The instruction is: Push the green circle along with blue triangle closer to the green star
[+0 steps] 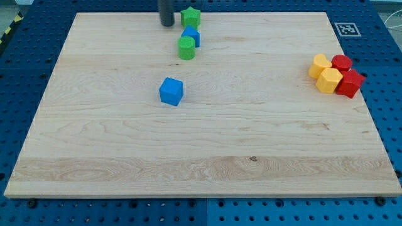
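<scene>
The green circle (186, 48) sits near the view's top centre, touching the blue triangle (191, 36) just above it. The green star (190, 17) lies right above the triangle, at the board's top edge. My tip (166, 24) is at the top of the view, just left of the green star and up-left of the blue triangle, a small gap away from both.
A blue cube (171, 91) lies alone left of the centre. At the view's right, two yellow blocks (324, 73) and two red blocks (347, 74) cluster together. The wooden board (207, 169) rests on a blue pegboard.
</scene>
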